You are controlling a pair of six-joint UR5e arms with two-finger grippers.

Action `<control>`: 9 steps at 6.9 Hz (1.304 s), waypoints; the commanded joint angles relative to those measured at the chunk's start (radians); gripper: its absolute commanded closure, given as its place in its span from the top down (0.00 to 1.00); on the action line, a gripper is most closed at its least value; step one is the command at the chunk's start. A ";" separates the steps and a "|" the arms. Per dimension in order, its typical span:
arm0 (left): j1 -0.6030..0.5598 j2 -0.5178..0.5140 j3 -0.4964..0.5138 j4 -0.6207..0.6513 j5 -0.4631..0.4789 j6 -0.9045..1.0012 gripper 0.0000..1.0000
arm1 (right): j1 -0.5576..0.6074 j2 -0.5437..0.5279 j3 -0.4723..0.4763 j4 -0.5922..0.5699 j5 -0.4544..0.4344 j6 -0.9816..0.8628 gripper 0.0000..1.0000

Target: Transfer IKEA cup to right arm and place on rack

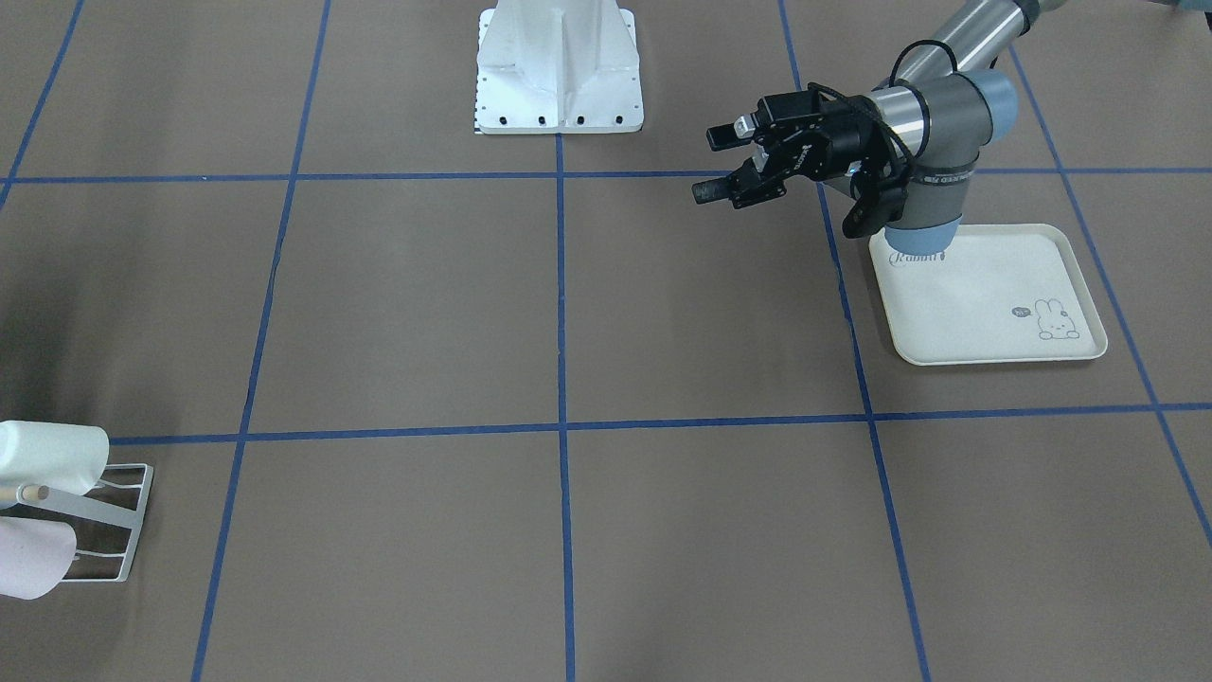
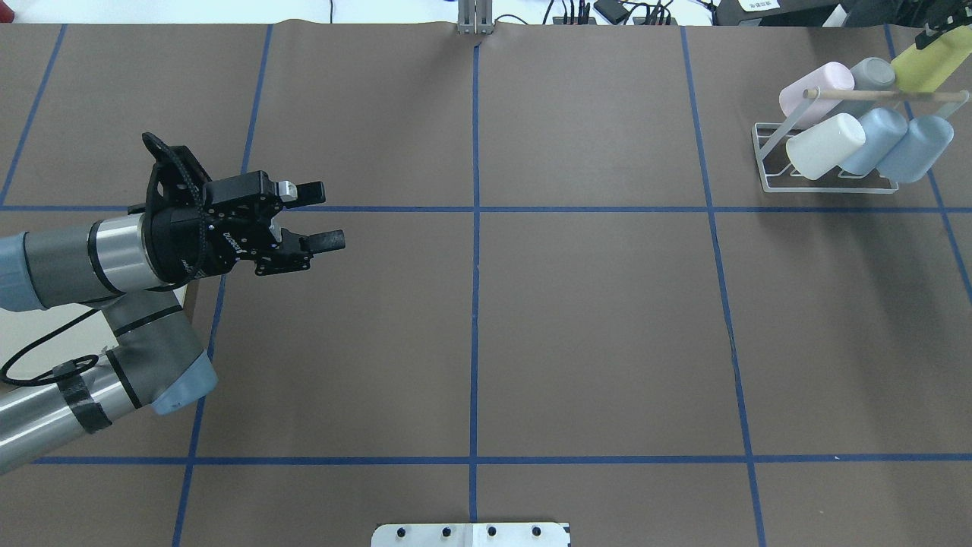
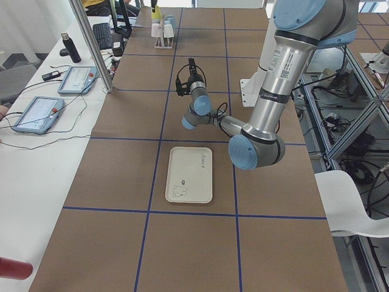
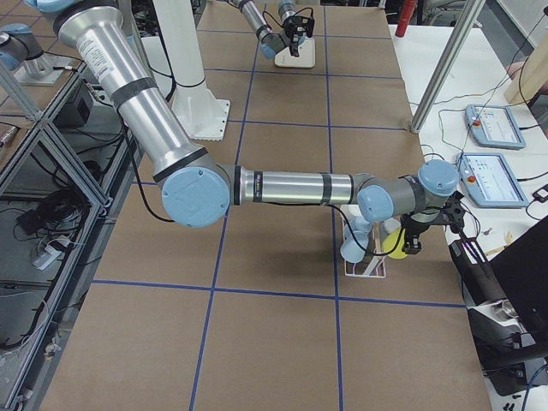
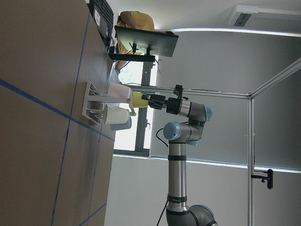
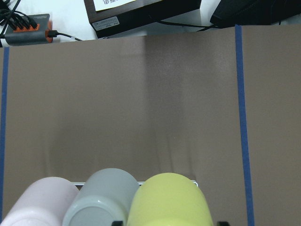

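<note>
Your yellow cup (image 2: pixel 928 62) is upside down at the far right corner of the worktop (image 2: pixel 592 319), held over the right-hand end of the rack (image 2: pixel 761 156). It sits just above the rack's wooden rod (image 2: pixel 873 94). The right arm's fingers (image 5: pixel 149 97) are closed around its sides. In the right wrist view the cup fills the bottom edge, with a dark fingertip showing on either side of it. You cannot tell from any view whether the cup is seated on a prong yet or only hovering above it.

Right beside the yellow cup on the same row lies a grey cup (image 2: pixel 872 74), and next to that a pink cup (image 2: pixel 818 90). On the near row of the rack you have a white cup (image 2: pixel 824 146) and two blue cups (image 2: pixel 894 144), all tipped over on their prongs.

Well apart, on the other half of the worktop, the left arm's fingers (image 2: pixel 328 241) are spread open with nothing between them. They point sideways above the brown paper, near a blue tape line. Just behind that arm's wrist lies the cream tray (image 1: pixel 985 313) with a rabbit printed in one corner.
</note>
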 commanded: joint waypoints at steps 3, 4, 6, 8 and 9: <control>0.000 0.000 0.000 0.000 0.001 0.000 0.99 | -0.011 -0.001 0.000 0.001 -0.004 0.001 0.01; 0.000 0.000 0.000 0.000 0.001 0.000 0.99 | -0.014 -0.003 -0.002 0.001 -0.013 0.001 0.02; 0.000 0.000 -0.002 0.000 0.001 0.000 0.99 | -0.022 -0.006 -0.003 0.004 -0.018 0.001 0.18; 0.000 0.000 -0.003 0.000 0.001 0.000 0.99 | -0.023 -0.012 -0.002 0.008 -0.022 0.006 0.99; 0.000 -0.002 -0.005 0.000 0.001 0.000 0.99 | -0.023 -0.012 -0.002 0.008 -0.022 0.007 1.00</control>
